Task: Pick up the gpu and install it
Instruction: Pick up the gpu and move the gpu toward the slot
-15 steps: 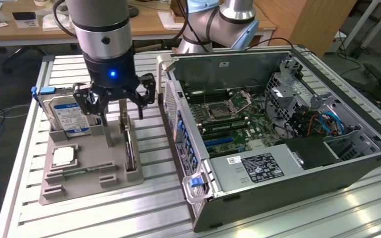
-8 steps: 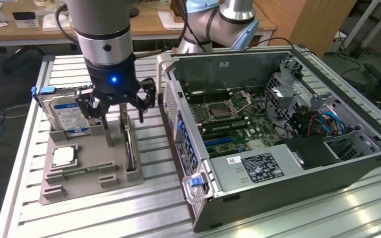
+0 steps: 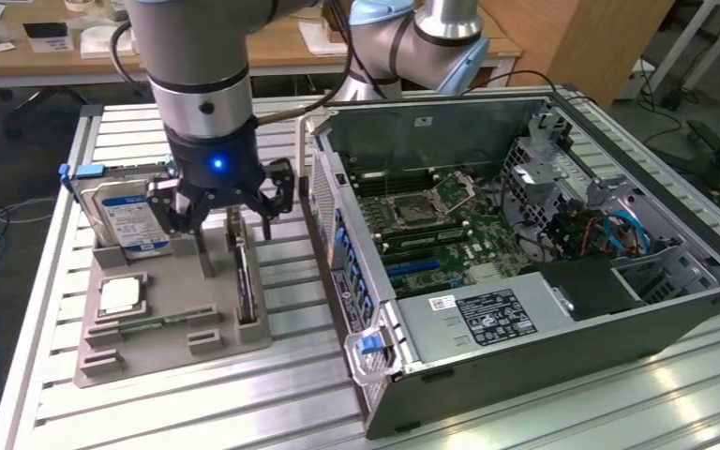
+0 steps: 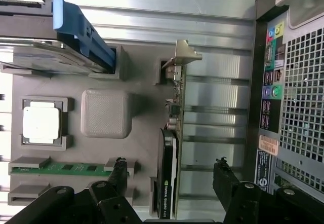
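Note:
The gpu (image 4: 168, 183) stands on its long edge in a slot of the grey holder (image 4: 136, 148). Its black cooler face is at one end and its silver bracket (image 4: 185, 54) at the other. In the exterior view the gpu (image 3: 247, 281) is a thin dark card at the holder's right side, beside the computer case. My gripper (image 3: 220, 230) hangs just above it, open. In the wrist view the gripper (image 4: 169, 164) has one black finger (image 4: 119, 165) on each side of the card, with a gap to the card on both sides. Nothing is held.
The grey holder (image 3: 160, 347) also carries a silver hard drive (image 3: 128, 220) with a blue clip, a processor chip (image 3: 123, 295) and a green memory stick (image 4: 61, 168). The open computer case (image 3: 523, 234) lies close at the exterior view's right, motherboard exposed. Its rear panel (image 4: 291, 82) is near the card.

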Robot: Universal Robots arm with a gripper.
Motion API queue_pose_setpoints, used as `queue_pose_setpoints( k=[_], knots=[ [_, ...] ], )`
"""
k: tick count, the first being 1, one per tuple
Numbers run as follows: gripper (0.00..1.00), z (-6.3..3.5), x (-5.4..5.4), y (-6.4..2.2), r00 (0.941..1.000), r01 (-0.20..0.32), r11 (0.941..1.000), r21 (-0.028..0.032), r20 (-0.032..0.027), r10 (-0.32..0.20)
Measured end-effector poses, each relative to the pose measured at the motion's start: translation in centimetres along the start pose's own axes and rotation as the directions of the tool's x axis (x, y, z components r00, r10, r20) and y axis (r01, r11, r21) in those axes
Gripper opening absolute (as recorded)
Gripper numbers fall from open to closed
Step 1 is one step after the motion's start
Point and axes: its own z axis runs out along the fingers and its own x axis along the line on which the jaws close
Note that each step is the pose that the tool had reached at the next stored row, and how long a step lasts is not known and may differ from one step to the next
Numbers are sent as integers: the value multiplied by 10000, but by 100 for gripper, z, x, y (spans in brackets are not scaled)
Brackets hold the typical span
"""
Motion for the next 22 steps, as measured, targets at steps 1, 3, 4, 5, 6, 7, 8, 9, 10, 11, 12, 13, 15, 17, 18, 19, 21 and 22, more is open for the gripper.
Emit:
queue_pose_setpoints(
  k=[1, 3, 4, 5, 6, 7, 8, 9, 10, 11, 12, 13, 15, 17, 18, 19, 21, 22],
  knots=[
    [78, 15, 0, 0, 10000, -3, 10000, -3, -45, 3],
    [78, 48, -2, -1, 10000, -6, 10000, -5, -96, 6],
    [78, 66, -1, -2, 10000, -7, 10000, -4, -97, 7],
    [78, 84, -1, -2, 10000, -9, 10000, -4, -97, 9],
    [78, 101, 0, -3, 10000, -23, 10000, -4, -97, 23],
    [78, 119, 0, -4, 9999, -61, 10000, -3, -96, 61],
    [78, 137, 0, -5, 9999, -108, 9999, -2, -94, 108],
    [78, 156, 0, -6, 9998, -157, 9999, -1, -91, 157],
    [78, 176, 0, -6, 9997, -208, 9998, -1, -89, 208],
    [78, 194, 1, -7, 9996, -252, 9997, 1, -87, 252],
    [78, 211, 1, -8, 9995, -317, 9995, 2, -85, 317],
    [78, 229, 2, -8, 9991, -420, 9991, 5, -81, 420],
    [78, 266, 3, -9, 9982, -597, 9982, 9, -73, 597],
    [78, 302, 4, -10, 9976, -693, 9976, 11, -71, 693],
    [78, 320, 4, -11, 9974, -718, 9974, 12, -69, 719],
    [78, 338, 5, -11, 9973, -734, 9973, 13, -69, 734],
    [78, 374, 6, -13, 9972, -738, 9973, 13, -69, 738],
    [78, 392, 7, -14, 9972, -739, 9973, 13, -69, 739]
  ],
)
